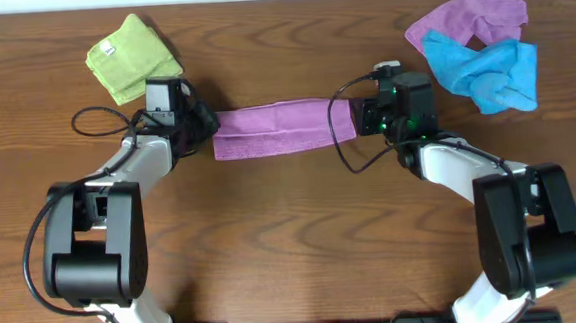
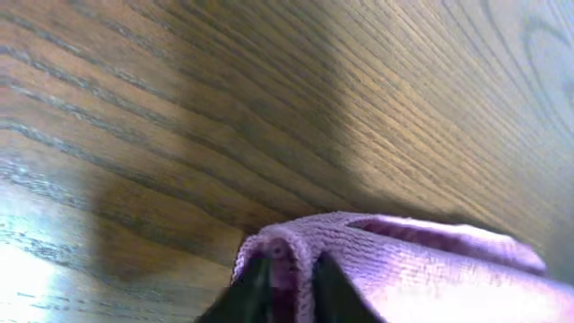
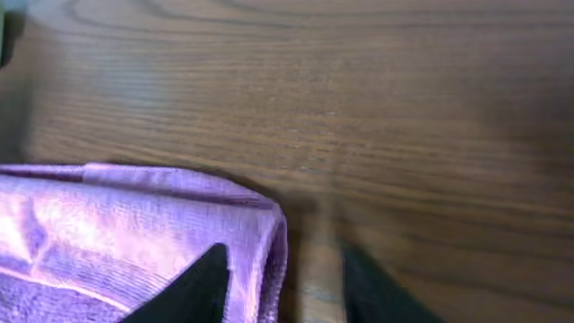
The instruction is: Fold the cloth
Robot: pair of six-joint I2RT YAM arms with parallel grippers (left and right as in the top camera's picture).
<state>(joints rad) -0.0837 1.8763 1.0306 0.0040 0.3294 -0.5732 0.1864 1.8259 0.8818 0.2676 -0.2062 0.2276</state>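
Where the cloth lies: the cloth (image 1: 271,129) rests on the tabletop (image 1: 293,241) as a long, narrow band folded over on itself, with one of my claws at each short end.
Cloth's surface: two layers show, the upper layer's edge running along the band's length, and the band lies flat with light creases.
Left claw: my left claw (image 1: 206,129) sits low at the cloth's left end.
Left claw, close up: my fingers (image 2: 256,289) stand close together. A small raised hump of the cloth's corner (image 2: 287,256) fills the gap and touches both. Whether they squeeze it or only flank it, I cannot tell.
Right claw: my right claw (image 1: 353,117) sits low at the cloth's right end.
Right claw, close up: my jaws are spread. One finger (image 3: 193,292) is over the cloth's folded edge (image 3: 260,242), and the other is just beside the cloth over bare wood. That end lies flat and is not pinched.
Green cloth: the green cloth (image 1: 133,59) is folded and lies beyond the cloth's left end, farther from me and apart from it.
Second purple cloth: the second purple cloth (image 1: 465,18) is crumpled and lies beyond the cloth's right end, farther from me and well apart.
Blue cloth: the blue cloth (image 1: 488,69) is crumpled, also beyond the cloth's right end, and overlaps the second purple cloth.
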